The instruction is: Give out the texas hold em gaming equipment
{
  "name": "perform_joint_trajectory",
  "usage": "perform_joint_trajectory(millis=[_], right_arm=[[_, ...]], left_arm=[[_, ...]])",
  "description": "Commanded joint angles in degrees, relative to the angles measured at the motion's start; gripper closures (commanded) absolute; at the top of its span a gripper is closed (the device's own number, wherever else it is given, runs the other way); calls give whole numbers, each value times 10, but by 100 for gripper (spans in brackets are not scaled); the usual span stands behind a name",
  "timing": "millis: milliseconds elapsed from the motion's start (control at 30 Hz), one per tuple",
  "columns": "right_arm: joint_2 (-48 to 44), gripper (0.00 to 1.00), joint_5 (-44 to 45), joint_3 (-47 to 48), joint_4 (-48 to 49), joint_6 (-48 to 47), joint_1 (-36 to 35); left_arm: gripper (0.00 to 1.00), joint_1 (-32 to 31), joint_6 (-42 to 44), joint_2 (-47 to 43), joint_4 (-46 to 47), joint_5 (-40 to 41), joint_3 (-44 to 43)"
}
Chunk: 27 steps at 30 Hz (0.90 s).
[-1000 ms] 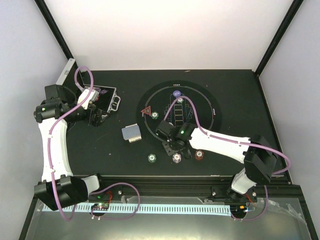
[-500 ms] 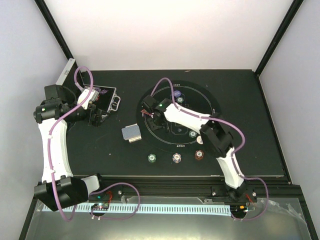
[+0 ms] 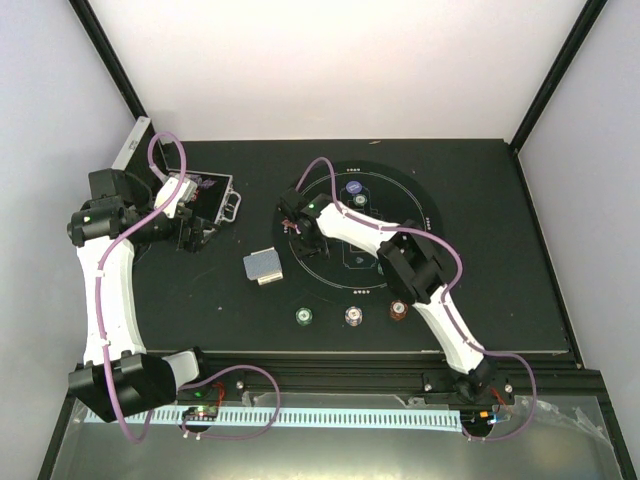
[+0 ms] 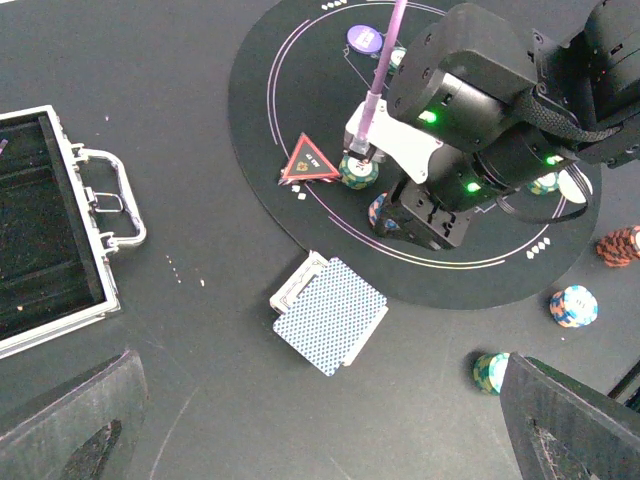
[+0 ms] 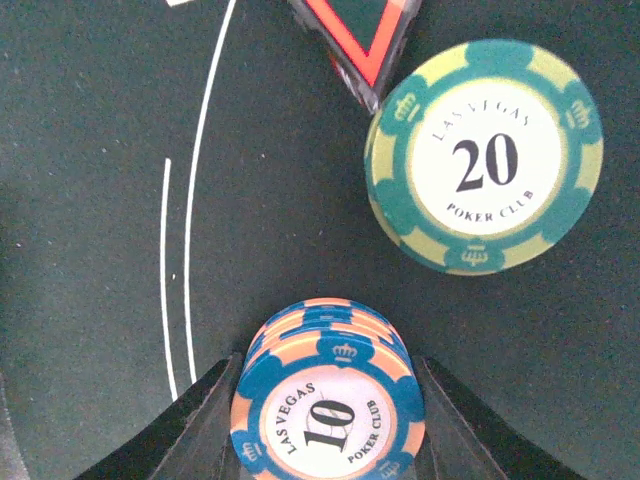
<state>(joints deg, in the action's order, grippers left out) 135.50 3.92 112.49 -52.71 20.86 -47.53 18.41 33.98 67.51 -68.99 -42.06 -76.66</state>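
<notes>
Black table [image 3: 500, 220]; green chip [image 5: 485, 160] on round lined mat [image 3: 405, 193]; white walls [image 3: 330, 70].

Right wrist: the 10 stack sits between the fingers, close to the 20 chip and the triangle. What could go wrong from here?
1. The 10 stack is several chips tall and the right gripper pinches it only at the sides, so it could shear or topple on release.
2. The 20 chip and triangle lie close ahead. Opening the jaws or pulling away carelessly could nudge either one.

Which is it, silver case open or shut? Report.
Open: the silver case shows its dark interior, framed by its metal rim, in the left wrist view.
</notes>
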Motion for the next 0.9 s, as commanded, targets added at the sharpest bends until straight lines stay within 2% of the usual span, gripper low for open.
perform_joint_trajectory(millis=[0, 133, 233, 333, 400, 600, 867], right_arm=[[22, 72, -11, 29, 3, 5, 4], [32, 68, -11, 34, -3, 7, 5], [28, 55, -12, 34, -8, 6, 7], [10, 38, -12, 31, -17, 3, 7], [-12, 32, -11, 19, -16, 1, 8], [-123, 30, -13, -67, 1, 8, 4], [-321, 26, 7, -319, 49, 44, -37]], left_arm=[[1, 5, 3, 3, 7, -17, -8], [1, 6, 5, 3, 7, -16, -7], [1, 6, 6, 3, 6, -15, -7], [1, 6, 7, 4, 4, -15, -7], [1, 5, 8, 4, 1, -15, -6], [1, 5, 14, 4, -7, -17, -5], [1, 6, 16, 0, -9, -23, -8]])
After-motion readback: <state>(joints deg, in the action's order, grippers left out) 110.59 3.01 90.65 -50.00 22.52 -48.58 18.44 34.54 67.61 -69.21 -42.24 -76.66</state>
